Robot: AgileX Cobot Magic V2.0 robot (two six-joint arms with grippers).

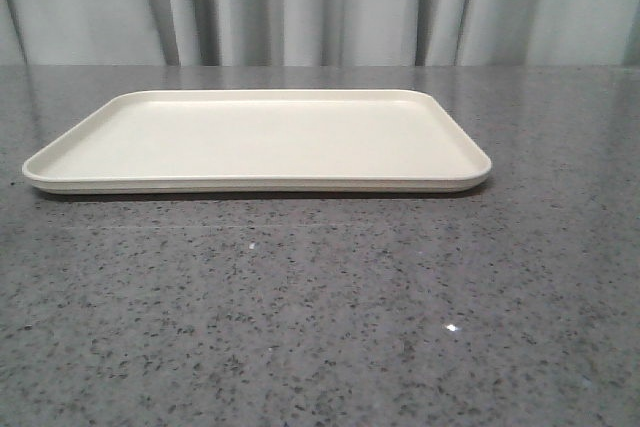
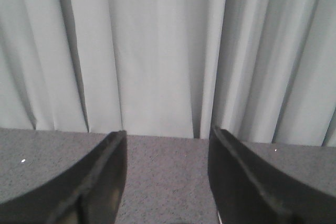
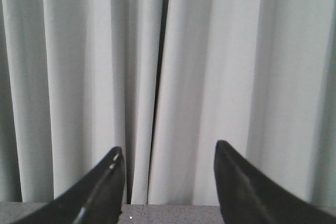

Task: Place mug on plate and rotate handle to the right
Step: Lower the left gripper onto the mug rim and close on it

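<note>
The cream rectangular plate [image 1: 256, 141] lies flat and empty on the grey speckled table in the front view. The mug and its handle are out of view in every frame. Neither arm shows in the front view. In the left wrist view my left gripper [image 2: 167, 136] is open, its black fingers [image 2: 107, 177] apart over bare table, holding nothing. In the right wrist view my right gripper [image 3: 168, 151] is open and empty, its fingers [image 3: 105, 187] apart and facing the curtain.
A pale grey pleated curtain [image 1: 320, 2] hangs along the far edge of the table. It also fills the left wrist view [image 2: 157, 51] and the right wrist view [image 3: 210, 77]. The grey speckled tabletop [image 1: 320, 327] stretches in front of the plate.
</note>
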